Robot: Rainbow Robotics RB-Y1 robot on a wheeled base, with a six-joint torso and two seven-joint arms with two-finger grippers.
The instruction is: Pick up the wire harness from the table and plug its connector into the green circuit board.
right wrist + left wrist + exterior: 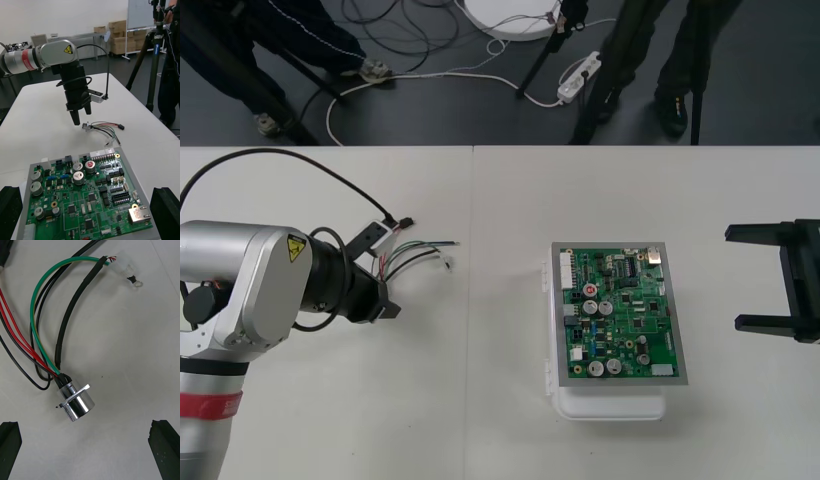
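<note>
The wire harness (pixel 416 256) lies on the table left of the green circuit board (pixel 620 314). Its round metal socket (pixel 76 401) rests on the table, with red, green and black wires (pixel 35 330) curving away from it. The small black plug (pixel 120 126) lies at the far end, away from the board (pixel 86 198). My left gripper (pixel 380 287) hangs open just above the socket (pixel 87 126), its fingers (pixel 162 444) apart on either side. My right gripper (pixel 752 278) is moving, open, at the table's right side, facing the board.
A white connector with a ring terminal (pixel 126 269) branches off the harness. The board sits on a white base (pixel 610 405). Bare table (pixel 480 400) lies between the harness and the board. Cables lie on the dark floor beyond the far edge.
</note>
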